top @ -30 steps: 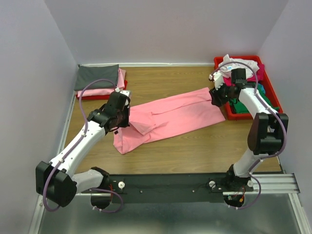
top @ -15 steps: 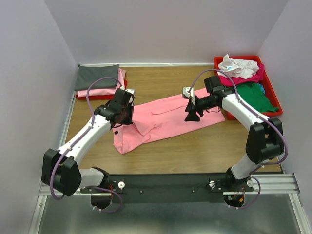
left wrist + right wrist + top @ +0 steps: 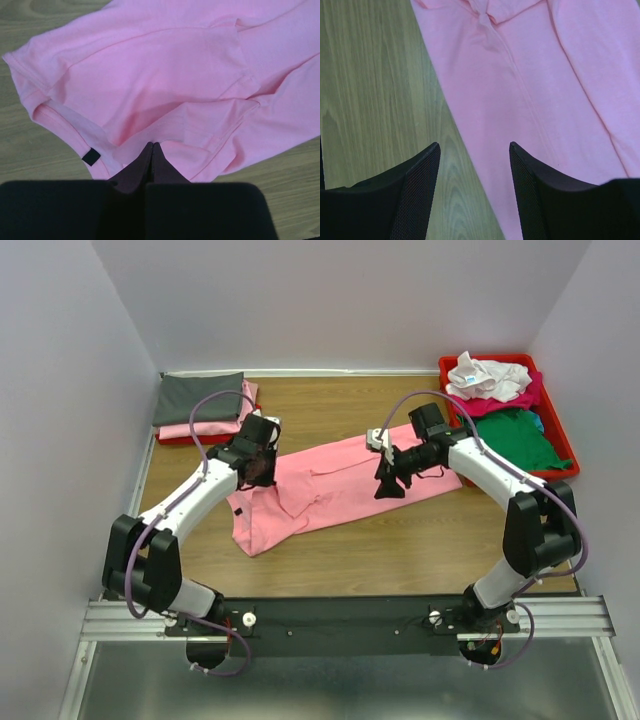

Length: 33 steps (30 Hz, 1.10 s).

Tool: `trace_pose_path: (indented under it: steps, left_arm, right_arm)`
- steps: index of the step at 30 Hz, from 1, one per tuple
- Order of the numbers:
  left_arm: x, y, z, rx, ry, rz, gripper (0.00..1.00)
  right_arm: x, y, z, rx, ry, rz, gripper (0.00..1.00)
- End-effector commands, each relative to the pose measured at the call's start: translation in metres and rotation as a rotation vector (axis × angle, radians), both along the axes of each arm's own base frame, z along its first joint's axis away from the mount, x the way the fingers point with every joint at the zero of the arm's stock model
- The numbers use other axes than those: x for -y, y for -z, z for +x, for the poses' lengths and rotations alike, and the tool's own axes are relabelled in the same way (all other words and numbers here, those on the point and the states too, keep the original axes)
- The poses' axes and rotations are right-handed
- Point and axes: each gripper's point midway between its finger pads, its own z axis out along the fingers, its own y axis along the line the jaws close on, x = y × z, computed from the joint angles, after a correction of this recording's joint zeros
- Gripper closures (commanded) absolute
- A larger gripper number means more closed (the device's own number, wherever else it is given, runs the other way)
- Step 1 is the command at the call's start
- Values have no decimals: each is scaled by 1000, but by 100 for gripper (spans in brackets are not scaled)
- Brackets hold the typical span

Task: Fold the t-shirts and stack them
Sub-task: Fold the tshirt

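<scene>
Two pincers are over the tabletop [image 3: 400, 540]. The left pincer [image 3: 151, 147] is closed but empty above the pink t-shirt [image 3: 340, 480] by its neck edge, near the dark neck tag [image 3: 91, 156]. That shirt lies stretched across the middle of the tabletop, slanting from the left edge toward the right one. The right pincer [image 3: 475, 147] hangs with jaws apart above the shirt's near edge, holding nothing. A dark grey t-shirt [image 3: 198, 398] sits folded in the far left corner. A heap of tees [image 3: 520, 435] fills the red tray [image 3: 505, 357] in the far right corner.
</scene>
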Motion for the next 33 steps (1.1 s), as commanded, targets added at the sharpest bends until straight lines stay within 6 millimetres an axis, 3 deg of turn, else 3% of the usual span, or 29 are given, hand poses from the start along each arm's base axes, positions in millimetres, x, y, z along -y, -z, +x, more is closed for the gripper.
trace_pose_path:
  steps: [1, 2, 4, 5, 8, 10, 11, 12, 13, 15, 17, 18, 20, 22, 25, 30, 33]
  left_arm:
    - [-5, -12, 30, 75, -28, 10, 87]
    - [-6, -14, 38, 85, -39, 10, 65]
    - [-13, -20, 48, 102, -80, 13, 38]
    - [-21, -27, 52, 115, -116, 14, 30]
    - [-41, -79, 65, 254, -229, -32, 23]
    - [-43, -101, 58, 293, -243, -118, 19]
    - [-40, -124, 44, 337, -248, -207, 17]
    - [-37, -118, 31, 309, -244, -267, 17]
    - [-17, -119, 15, 268, -173, -371, 17]
    - [1, -103, -29, 159, -157, -518, 22]
    - [6, -93, -61, 109, -149, -582, 27]
    - [10, -64, -82, 14, -171, -613, 30]
    - [11, -47, -107, -40, -169, -637, 33]
    - [2, -10, -131, -158, -241, -584, 33]
    - [7, 5, -142, -235, -273, -568, 34]
    - [9, 16, -139, -286, -320, -492, 34]
    - [-9, 27, -126, -267, -391, -352, 34]
  right_arm:
    - [0, 8, -3, 2, 7, -23, 35]
    - [1, 12, -6, -5, 7, -26, 35]
    - [2, 14, -8, -10, 14, -27, 35]
    - [2, 14, -9, -11, 21, -28, 35]
    - [6, 19, -10, -6, 46, -40, 35]
    - [8, 22, -11, -8, 65, -53, 35]
    - [11, 25, -12, -15, 76, -65, 35]
    - [12, 25, -13, -15, 77, -66, 35]
    - [13, 28, -17, -24, 77, -66, 35]
    - [11, 28, -23, -31, 64, -54, 35]
    - [7, 31, -30, -27, 40, -64, 35]
    - [8, 34, -31, -17, 38, -82, 35]
    - [6, 38, -34, 11, 19, -111, 35]
    - [6, 43, -33, 24, 26, -131, 35]
    - [5, 46, -31, 18, 34, -139, 36]
    - [7, 46, -30, 26, 45, -143, 36]
    - [8, 46, -30, 28, 52, -147, 36]
